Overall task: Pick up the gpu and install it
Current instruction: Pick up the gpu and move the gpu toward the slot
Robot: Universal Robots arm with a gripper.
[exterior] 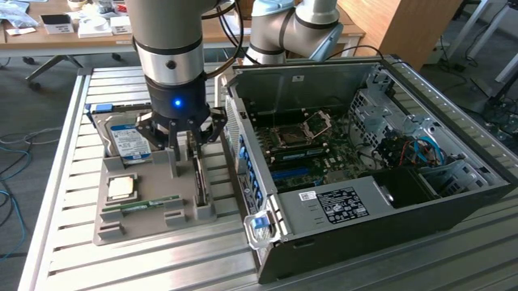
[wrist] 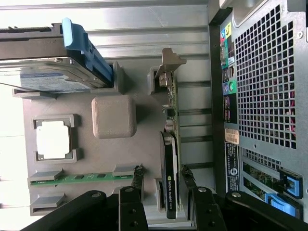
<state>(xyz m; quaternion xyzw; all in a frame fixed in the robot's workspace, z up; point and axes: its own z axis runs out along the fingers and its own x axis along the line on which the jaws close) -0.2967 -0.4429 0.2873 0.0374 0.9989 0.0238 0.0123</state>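
Green-black gpu [wrist: 170,185], grey tray [wrist: 144,144]

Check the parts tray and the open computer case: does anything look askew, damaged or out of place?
Nothing stands out. The gpu stands on edge in its slot on the grey tray, with the hard drive, processor and RAM stick each seated in their own holders. The open hand straddles the gpu.

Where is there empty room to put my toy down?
Free: the table on the camera's side of the grey tray. Crowded: the tray itself and the thin gap to the computer case, where the open tool hangs over the card.
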